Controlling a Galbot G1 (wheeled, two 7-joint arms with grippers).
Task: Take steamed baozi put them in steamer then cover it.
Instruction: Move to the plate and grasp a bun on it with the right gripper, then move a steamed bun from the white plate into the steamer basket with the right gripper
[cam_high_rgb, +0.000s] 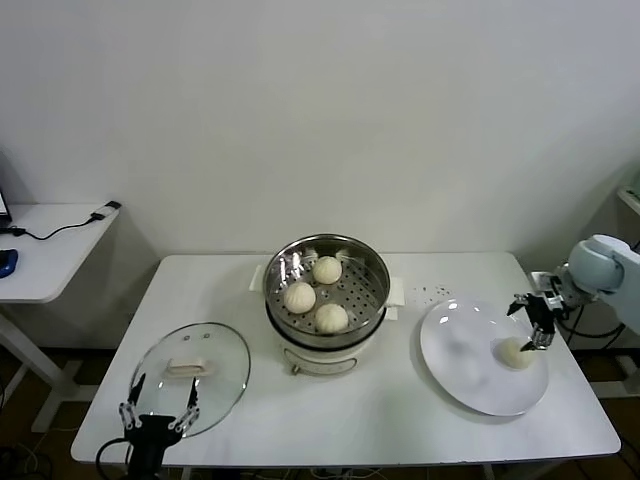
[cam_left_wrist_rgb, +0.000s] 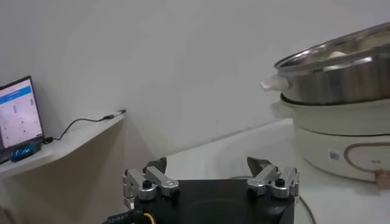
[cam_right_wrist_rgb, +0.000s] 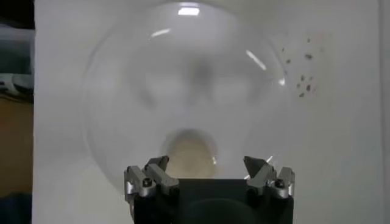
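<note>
The steel steamer (cam_high_rgb: 372, 297) on its white pot base stands mid-table with three cream baozi (cam_high_rgb: 299, 296) inside. It also shows in the left wrist view (cam_left_wrist_rgb: 341, 67). A fourth baozi (cam_high_rgb: 513, 352) lies on the white plate (cam_high_rgb: 455, 350) at the right. My right gripper (cam_high_rgb: 532, 322) hovers open just above that baozi, which shows between the fingers in the right wrist view (cam_right_wrist_rgb: 190, 155). The glass cover (cam_high_rgb: 225, 355) with its white handle lies flat at the front left. My left gripper (cam_high_rgb: 158, 404) is open and empty at the table's front-left edge, beside the cover.
A white side desk (cam_high_rgb: 50, 250) with a cable and a blue mouse stands to the far left. Dark specks (cam_high_rgb: 432, 292) mark the table behind the plate. The table's right edge (cam_high_rgb: 590, 400) is close to the plate.
</note>
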